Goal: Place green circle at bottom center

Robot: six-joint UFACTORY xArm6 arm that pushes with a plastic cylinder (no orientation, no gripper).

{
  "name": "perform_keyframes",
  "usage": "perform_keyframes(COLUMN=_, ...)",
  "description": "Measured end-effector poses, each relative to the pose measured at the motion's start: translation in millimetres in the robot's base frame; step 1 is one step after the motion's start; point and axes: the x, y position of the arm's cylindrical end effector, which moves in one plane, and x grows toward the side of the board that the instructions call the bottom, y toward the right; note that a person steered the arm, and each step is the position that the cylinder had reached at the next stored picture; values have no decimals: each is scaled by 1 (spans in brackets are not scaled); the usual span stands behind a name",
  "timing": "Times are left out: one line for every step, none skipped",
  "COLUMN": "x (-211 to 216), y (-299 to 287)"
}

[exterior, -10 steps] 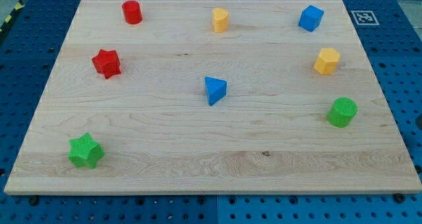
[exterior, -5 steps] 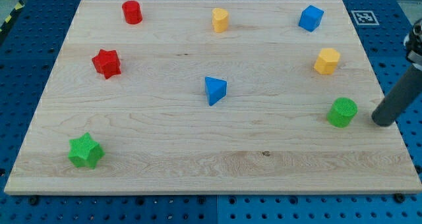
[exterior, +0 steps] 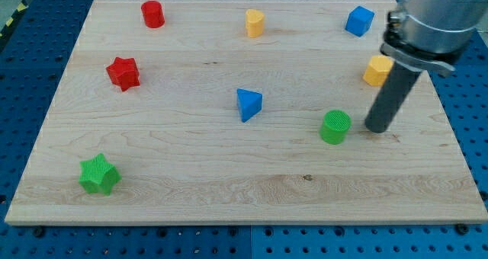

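No pincer is fitted; my tip (exterior: 377,128) is seen just beside the green circle (exterior: 335,127), at its three o'clock, with a narrow gap between. The circle is placed right of the wooden board's (exterior: 191,183) centre, at four o'clock from the blue triangle (exterior: 248,104).

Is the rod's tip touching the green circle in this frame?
Apart. The camera view shows a strip of bare wood between my tip and the green circle; the tip sits just to the circle's right in the view.
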Motion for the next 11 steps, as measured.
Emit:
perform_keyframes(x=11, y=-52)
perform_keyframes(x=28, y=-83)
perform_keyframes(x=3, y=-82)
perform_keyframes(x=5, y=-89)
perform_keyframes(x=52, y=-111)
perform_keyframes(x=68, y=-120)
perform_keyframes(x=30, y=-120)
perform_keyframes(x=5, y=-123)
perform_keyframes(x=20, y=-131)
perform_keyframes(x=48, y=-134)
perform_keyframes(x=47, y=-149)
